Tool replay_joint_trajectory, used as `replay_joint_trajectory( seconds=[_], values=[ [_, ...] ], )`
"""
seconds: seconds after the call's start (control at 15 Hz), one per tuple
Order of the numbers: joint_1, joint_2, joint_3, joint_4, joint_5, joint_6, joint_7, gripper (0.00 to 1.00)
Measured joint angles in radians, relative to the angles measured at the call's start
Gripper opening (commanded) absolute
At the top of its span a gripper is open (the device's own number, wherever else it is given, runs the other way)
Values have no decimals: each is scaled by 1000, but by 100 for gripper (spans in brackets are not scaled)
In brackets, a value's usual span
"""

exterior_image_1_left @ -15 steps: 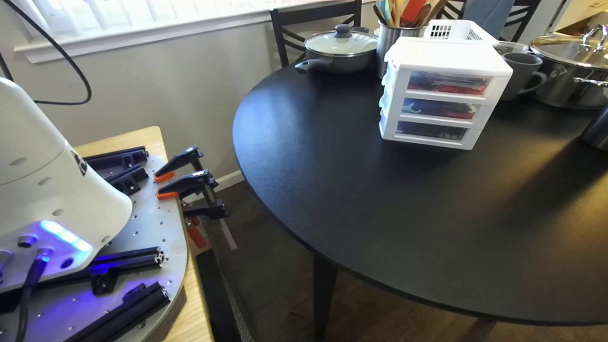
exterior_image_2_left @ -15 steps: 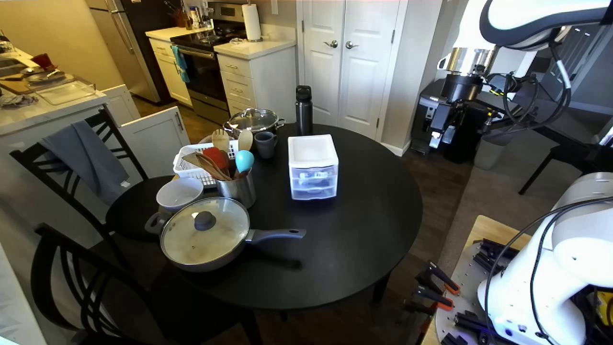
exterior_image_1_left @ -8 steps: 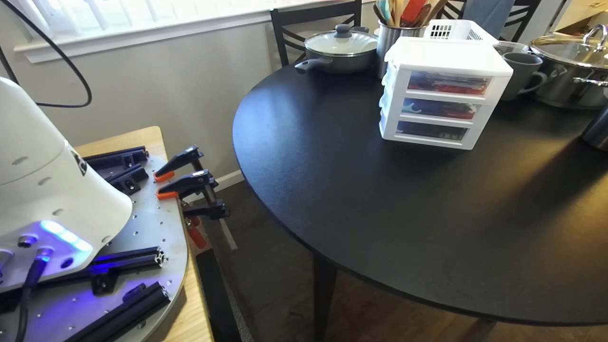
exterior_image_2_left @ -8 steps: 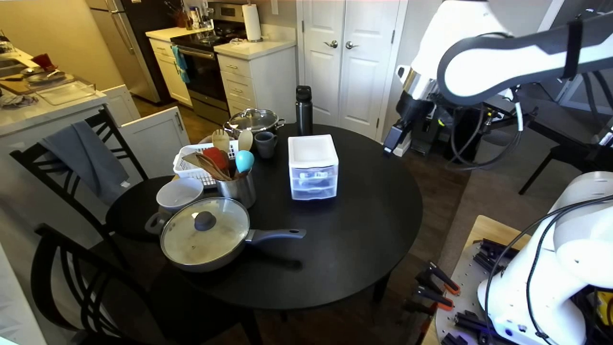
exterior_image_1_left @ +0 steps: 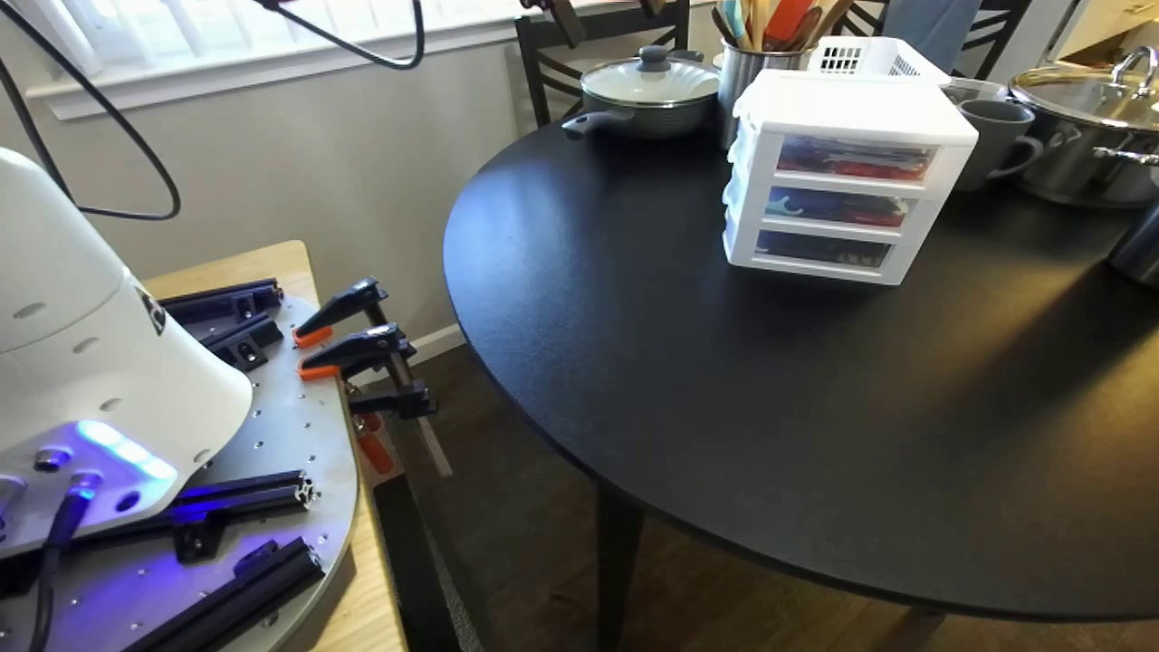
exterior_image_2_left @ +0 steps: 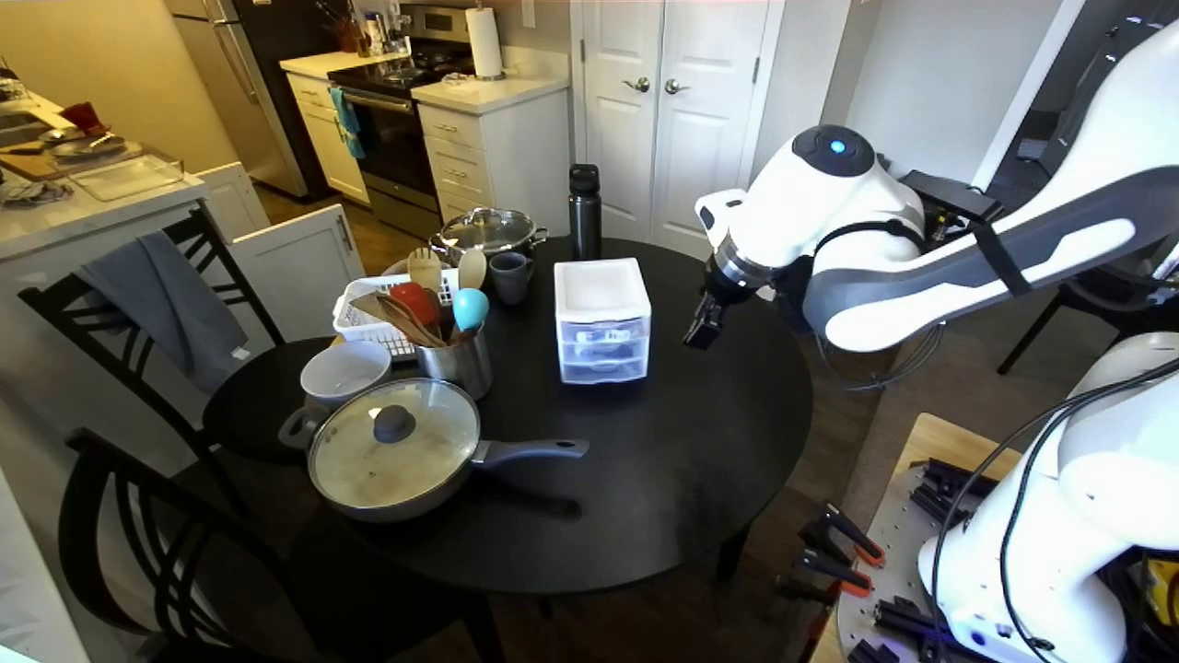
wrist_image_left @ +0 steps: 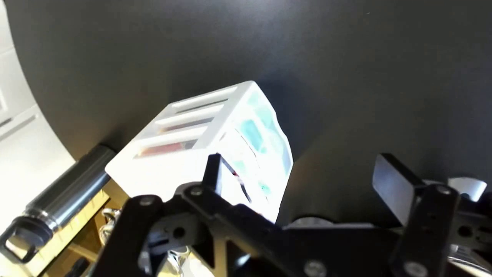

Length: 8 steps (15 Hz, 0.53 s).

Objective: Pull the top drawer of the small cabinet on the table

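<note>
The small white cabinet (exterior_image_2_left: 602,285) stands on the round black table (exterior_image_2_left: 709,470); it also shows in an exterior view (exterior_image_1_left: 860,104) and in the wrist view (wrist_image_left: 165,177). Its top drawer (exterior_image_2_left: 603,333) looks pushed in. Reddish and dark contents of this drawer show through a side window in an exterior view (exterior_image_1_left: 854,159). My gripper (exterior_image_2_left: 702,333) is above the table, to the right of the cabinet and apart from it. In the wrist view its fingers (wrist_image_left: 305,173) are wide apart with nothing between them, and the left finger overlaps the cabinet in the picture.
A lidded pan (exterior_image_2_left: 396,451), a metal utensil holder (exterior_image_2_left: 461,364), a white basket (exterior_image_2_left: 355,313) and a white bowl (exterior_image_2_left: 346,370) stand left of the cabinet. A grey mug (exterior_image_2_left: 509,276), a steel pot (exterior_image_2_left: 488,230) and a dark bottle (exterior_image_2_left: 585,216) stand behind it.
The arm has swung in from beyond the table's right edge. The gripper has come left and lower, over the table and nearer the cabinet. The cabinet has not moved.
</note>
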State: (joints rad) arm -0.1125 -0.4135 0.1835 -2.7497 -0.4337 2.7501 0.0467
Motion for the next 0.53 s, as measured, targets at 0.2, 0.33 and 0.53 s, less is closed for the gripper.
replay_joint_trajectory(
  seconds=[0.2, 0.33, 0.53],
  values=[
    [-164, 19, 132, -5, -256, 132, 132, 100],
    [-296, 10, 237, -2, -424, 216, 240, 100],
    [-514, -37, 429, 19, -669, 304, 459, 100]
  ],
)
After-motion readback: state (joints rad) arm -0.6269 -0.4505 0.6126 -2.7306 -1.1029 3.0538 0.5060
